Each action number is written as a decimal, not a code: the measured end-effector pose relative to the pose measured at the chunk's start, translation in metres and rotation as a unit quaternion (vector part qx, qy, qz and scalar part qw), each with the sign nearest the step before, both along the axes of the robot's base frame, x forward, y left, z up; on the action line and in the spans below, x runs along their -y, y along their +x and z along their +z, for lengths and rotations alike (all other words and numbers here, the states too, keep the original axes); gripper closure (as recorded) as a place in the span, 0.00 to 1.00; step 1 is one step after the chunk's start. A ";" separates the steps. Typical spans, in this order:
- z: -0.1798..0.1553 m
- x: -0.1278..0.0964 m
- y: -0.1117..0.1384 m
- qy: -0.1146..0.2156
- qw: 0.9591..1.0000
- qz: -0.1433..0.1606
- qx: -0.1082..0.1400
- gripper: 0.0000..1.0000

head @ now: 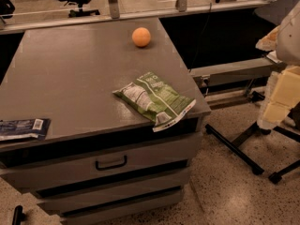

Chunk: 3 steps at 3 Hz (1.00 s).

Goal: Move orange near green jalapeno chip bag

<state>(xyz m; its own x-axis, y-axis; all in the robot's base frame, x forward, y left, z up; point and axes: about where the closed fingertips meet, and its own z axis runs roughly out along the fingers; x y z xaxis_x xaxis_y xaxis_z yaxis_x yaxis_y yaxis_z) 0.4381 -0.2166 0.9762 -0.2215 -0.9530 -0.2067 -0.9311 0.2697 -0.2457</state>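
Observation:
The orange (141, 36) is a small round fruit resting on the grey cabinet top (70, 74), near its far right edge. The green jalapeno chip bag (154, 99) lies flat and crinkled at the front right corner, its white sealed edge hanging slightly over the rim. The orange is well behind the bag, with bare surface between them. My arm hangs at the right edge of the view, off the cabinet and above the floor. My gripper (271, 115) is at its lower end, far to the right of both things and holding nothing that I can see.
A flat dark-blue packet with a white label (22, 128) lies at the front left edge. The cabinet has drawers with a handle (111, 163) below. Black stand legs (234, 149) cross the floor at right. A rail and office chairs are behind.

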 end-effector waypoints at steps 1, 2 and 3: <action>0.001 0.000 0.001 0.000 1.000 0.001 0.002 0.00; 0.015 -0.013 0.048 -0.004 0.999 0.023 0.048 0.00; 0.034 -0.032 0.112 0.033 0.993 0.032 0.107 0.00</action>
